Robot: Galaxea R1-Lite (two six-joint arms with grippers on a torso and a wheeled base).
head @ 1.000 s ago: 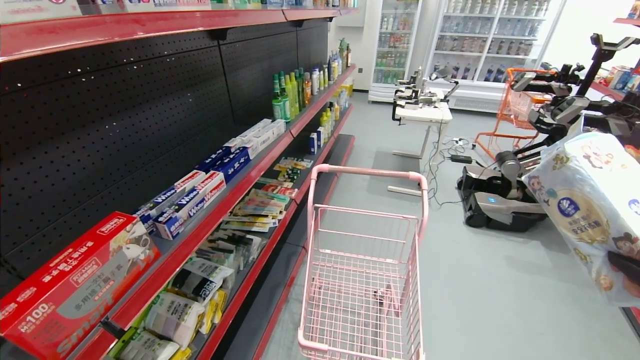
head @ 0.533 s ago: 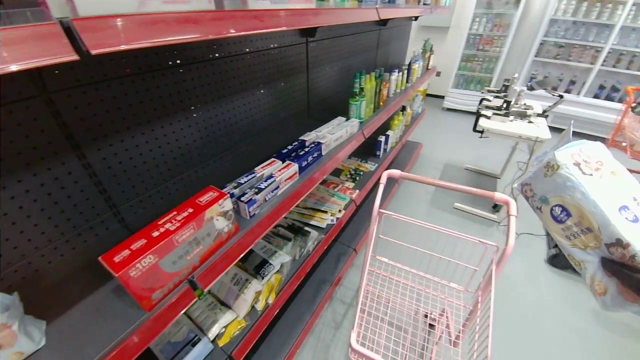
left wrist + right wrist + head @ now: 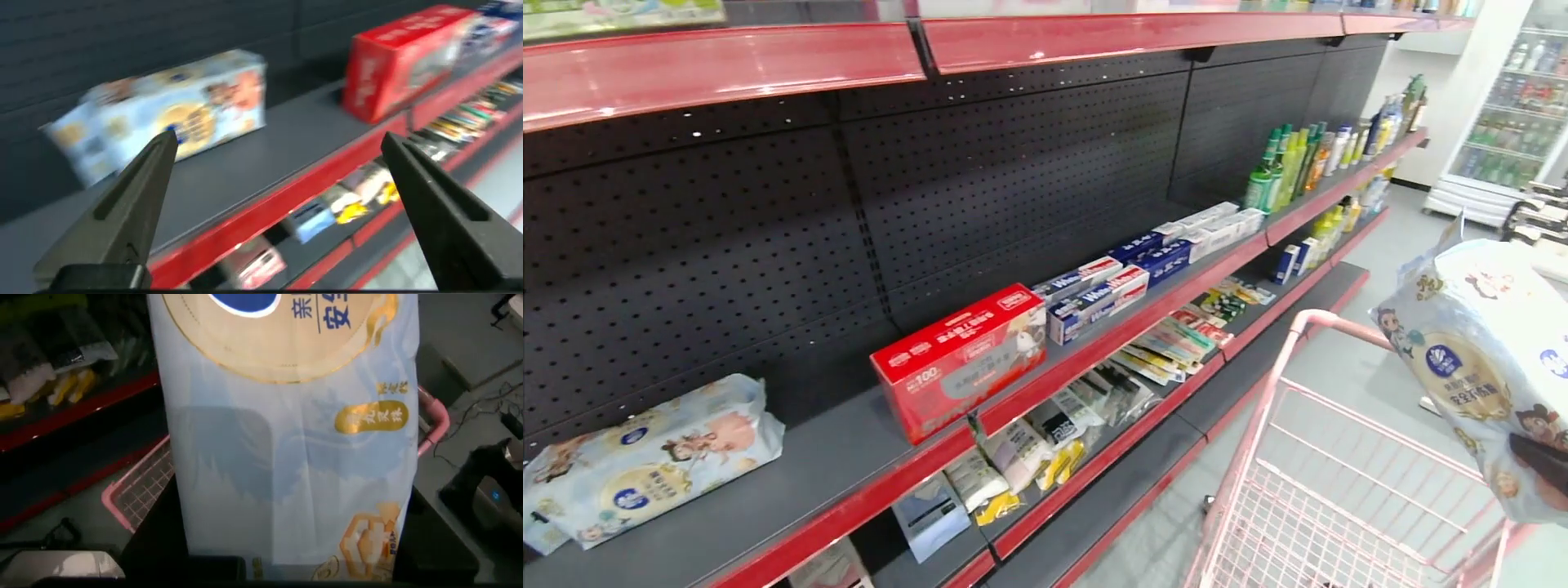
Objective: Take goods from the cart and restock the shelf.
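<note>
Shelf (image 3: pixel 833 457) dark, red-edged; pink cart (image 3: pixel 1258 416) cut off at right; right gripper (image 3: pixel 294 547) pinching tissue pack (image 3: pixel 1478 367), left gripper (image 3: pixel 278 143) spread.

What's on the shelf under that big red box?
Small soft packets, white and yellow, lie on the lower shelf. The upper shelf, where the red box stands, hides whatever sits farther back.

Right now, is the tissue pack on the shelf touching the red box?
Apart. Head view shows a stretch of bare shelf between the tissue pack and the red box.
</note>
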